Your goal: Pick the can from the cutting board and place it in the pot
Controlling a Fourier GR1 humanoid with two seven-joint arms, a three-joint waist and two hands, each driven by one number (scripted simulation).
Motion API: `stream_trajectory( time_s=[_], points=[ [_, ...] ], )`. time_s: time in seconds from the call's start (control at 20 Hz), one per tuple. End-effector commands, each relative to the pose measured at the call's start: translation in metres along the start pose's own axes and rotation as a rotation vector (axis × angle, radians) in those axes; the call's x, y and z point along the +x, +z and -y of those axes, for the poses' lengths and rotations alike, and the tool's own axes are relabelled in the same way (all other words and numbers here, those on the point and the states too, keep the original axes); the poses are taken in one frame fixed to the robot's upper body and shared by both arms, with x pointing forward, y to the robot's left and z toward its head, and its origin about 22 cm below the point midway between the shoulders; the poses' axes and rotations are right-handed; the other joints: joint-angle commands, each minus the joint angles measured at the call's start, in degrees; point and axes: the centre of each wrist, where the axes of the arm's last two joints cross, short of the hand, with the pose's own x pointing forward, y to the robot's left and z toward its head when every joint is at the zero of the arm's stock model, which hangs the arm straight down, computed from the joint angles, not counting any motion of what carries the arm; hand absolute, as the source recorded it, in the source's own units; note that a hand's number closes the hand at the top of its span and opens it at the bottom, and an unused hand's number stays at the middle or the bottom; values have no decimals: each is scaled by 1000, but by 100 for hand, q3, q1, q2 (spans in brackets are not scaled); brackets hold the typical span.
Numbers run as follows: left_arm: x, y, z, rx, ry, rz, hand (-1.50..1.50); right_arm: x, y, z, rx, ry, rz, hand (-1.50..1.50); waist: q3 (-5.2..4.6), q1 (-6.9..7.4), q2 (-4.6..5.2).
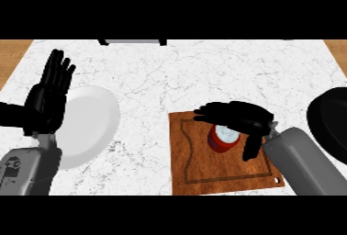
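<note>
A red can (pixel 222 137) with a pale lid stands on the brown wooden cutting board (pixel 196 170) at the lower middle. My right hand (pixel 237 117) arches over the can from the right, fingers stretched nearly straight past its far side and thumb hanging down on its right; contact with the can is hard to judge. The black pot (pixel 328 126) shows partly at the right edge, just right of the board. My left hand (pixel 51 92) rests open at the left, fingers up.
A white plate (pixel 88 126) lies left of the board, beside the left hand. A grey object (pixel 132 41) sits at the counter's far edge. Wooden surface shows beyond the marble top at both upper corners.
</note>
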Motion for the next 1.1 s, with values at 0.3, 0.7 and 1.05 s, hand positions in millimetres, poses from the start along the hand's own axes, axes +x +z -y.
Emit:
stream_trajectory(
  time_s=[0.3,0.7,1.05],
  points=[
    [10,13,10,8,-2,7,0,-1,-22,-23,31,-19,59,-150,1,2,-5],
    [-6,5,-2,2,4,-13,0,23,-38,-64,10,78,216,150,1,-26,-4],
    [6,4,0,5,7,2,0,23,-17,-45,-107,137,173,150,1,-35,-11]
  ],
)
